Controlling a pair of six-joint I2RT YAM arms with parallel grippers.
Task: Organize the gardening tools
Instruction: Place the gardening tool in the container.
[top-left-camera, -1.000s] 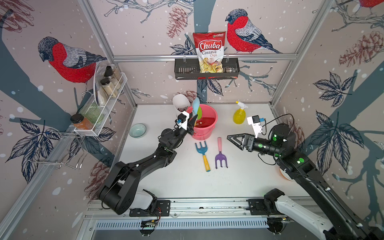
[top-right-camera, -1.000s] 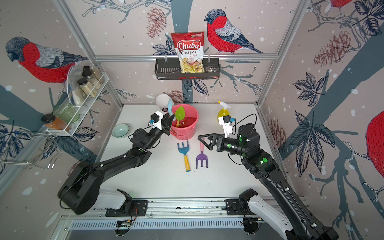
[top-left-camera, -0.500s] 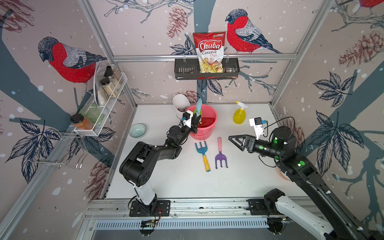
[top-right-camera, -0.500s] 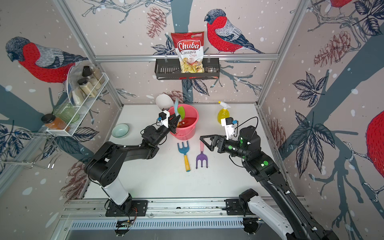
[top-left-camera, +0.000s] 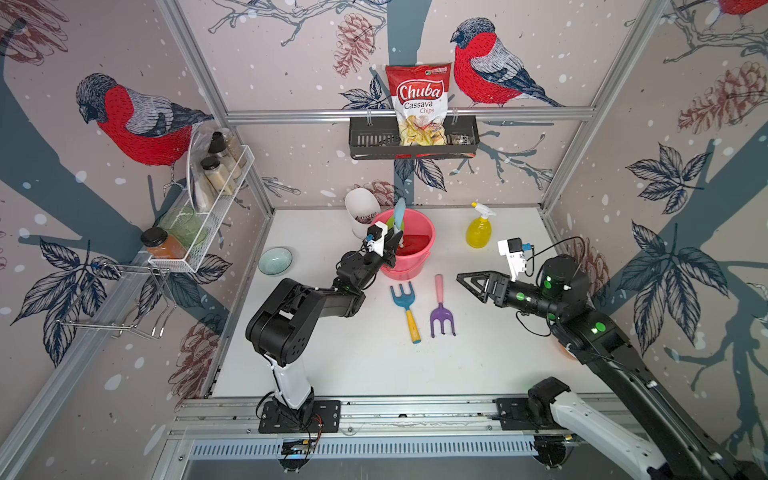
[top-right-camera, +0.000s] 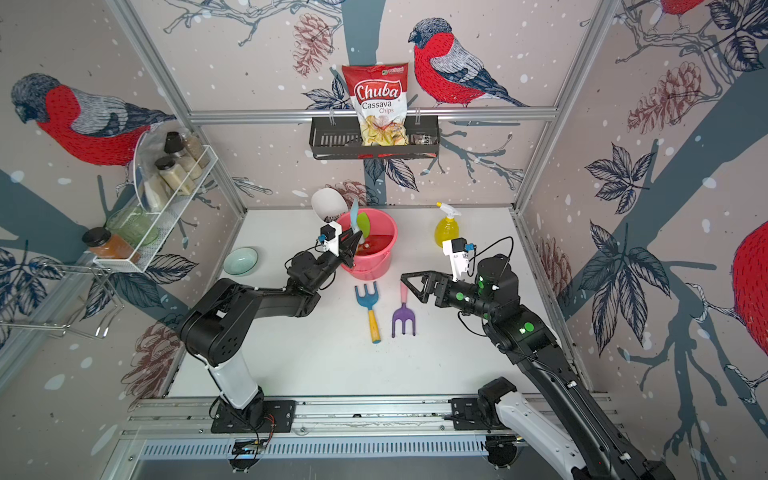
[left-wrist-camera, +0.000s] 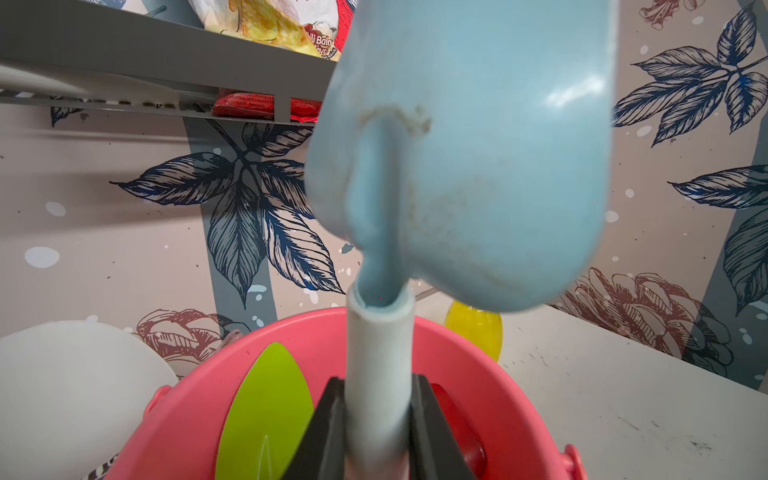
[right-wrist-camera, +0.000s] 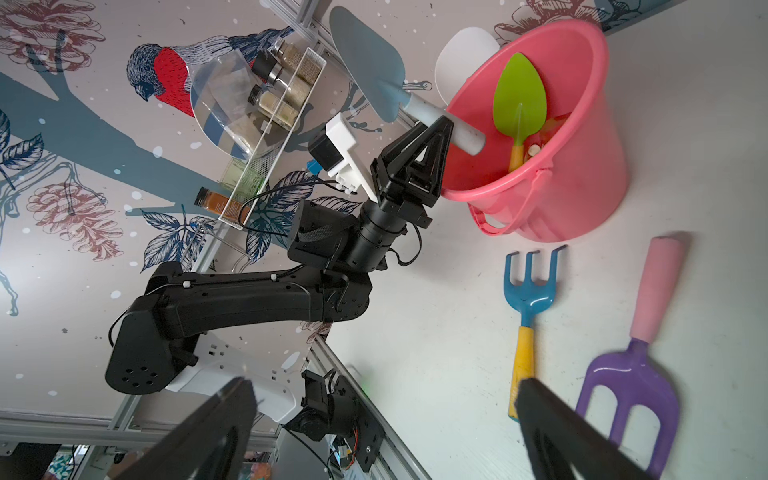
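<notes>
My left gripper (left-wrist-camera: 378, 419) is shut on the pale handle of the light-blue trowel (left-wrist-camera: 478, 145), blade up, over the near rim of the pink bucket (top-left-camera: 430, 232). From the right wrist view the trowel (right-wrist-camera: 368, 62) tilts away from the bucket (right-wrist-camera: 582, 124). A green spade (right-wrist-camera: 519, 95) and a red shovel (top-left-camera: 415, 243) sit inside. The blue fork (top-left-camera: 402, 297) and purple rake (top-left-camera: 441, 318) lie side by side on the table in front of the bucket. The yellow spray bottle (top-left-camera: 478, 230) stands right of it. My right gripper (top-left-camera: 467, 280) hangs open and empty, right of the rake.
A white cup (top-left-camera: 361, 205) stands behind the bucket on its left. A teal bowl (top-left-camera: 275, 261) sits near the left wall. A wire rack (top-left-camera: 208, 208) with jars hangs on the left wall, and a black shelf (top-left-camera: 413, 143) with a chips bag on the back wall.
The left arm has folded and lowered the trowel a little, still over the bucket's rim. The right arm has barely moved.
</notes>
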